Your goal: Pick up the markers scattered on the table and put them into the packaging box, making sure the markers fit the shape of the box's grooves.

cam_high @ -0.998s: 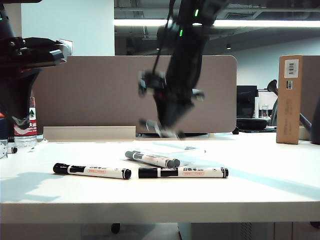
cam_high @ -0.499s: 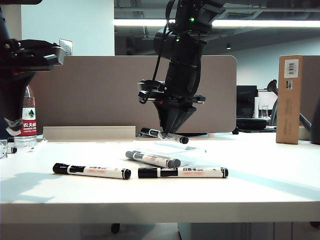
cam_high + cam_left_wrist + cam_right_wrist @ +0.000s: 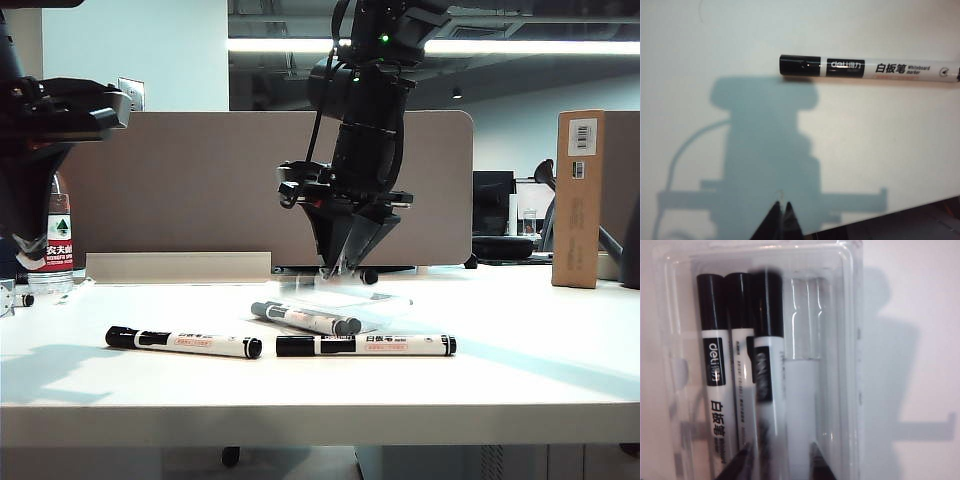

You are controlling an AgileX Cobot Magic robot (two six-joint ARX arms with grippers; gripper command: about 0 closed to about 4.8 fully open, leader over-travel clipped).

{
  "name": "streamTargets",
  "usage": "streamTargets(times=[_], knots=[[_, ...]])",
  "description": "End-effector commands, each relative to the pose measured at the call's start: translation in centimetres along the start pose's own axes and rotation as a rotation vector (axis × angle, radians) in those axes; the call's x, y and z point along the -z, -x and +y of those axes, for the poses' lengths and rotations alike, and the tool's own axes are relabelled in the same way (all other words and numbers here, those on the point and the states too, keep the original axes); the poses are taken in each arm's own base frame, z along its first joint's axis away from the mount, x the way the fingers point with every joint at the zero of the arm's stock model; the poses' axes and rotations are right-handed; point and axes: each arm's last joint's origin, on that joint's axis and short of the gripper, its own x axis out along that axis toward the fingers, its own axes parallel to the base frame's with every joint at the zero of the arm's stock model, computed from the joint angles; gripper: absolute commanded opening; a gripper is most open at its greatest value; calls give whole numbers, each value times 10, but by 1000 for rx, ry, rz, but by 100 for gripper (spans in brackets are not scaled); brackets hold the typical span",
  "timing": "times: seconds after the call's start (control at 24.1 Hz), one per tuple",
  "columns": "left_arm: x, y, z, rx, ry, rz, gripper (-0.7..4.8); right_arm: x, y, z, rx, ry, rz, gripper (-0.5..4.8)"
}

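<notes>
While parted, right tool (image 3: 780, 460) astride marker (image 3: 767, 365).

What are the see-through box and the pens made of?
The packaging box looks like thin clear plastic: it is glossy, and the table shows through it. The markers look like smooth hard plastic, with shiny black caps and printed white barrels. The right gripper hangs over them.
</notes>
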Motion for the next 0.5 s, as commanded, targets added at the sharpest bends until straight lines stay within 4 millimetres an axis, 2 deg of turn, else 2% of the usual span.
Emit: streamTargets(times=[0.04,0.17,0.21,0.37,0.5], knots=[[-2,2,0,0,-5,-24,-3,-2,9,0,3,2,-9,150],[-2,2,0,0,-16,-25,-3,-4,19,0,1,-7,5,150],[-3,2,0,0,-16,-26,-3,-4,29,1,-3,-18,32,150],[-6,2,-1,4,-13,-57,-3,10,54,5,-58,0,144,152],[-9,2,-1,8,-14,-90,-3,27,70,10,-155,16,223,213]])
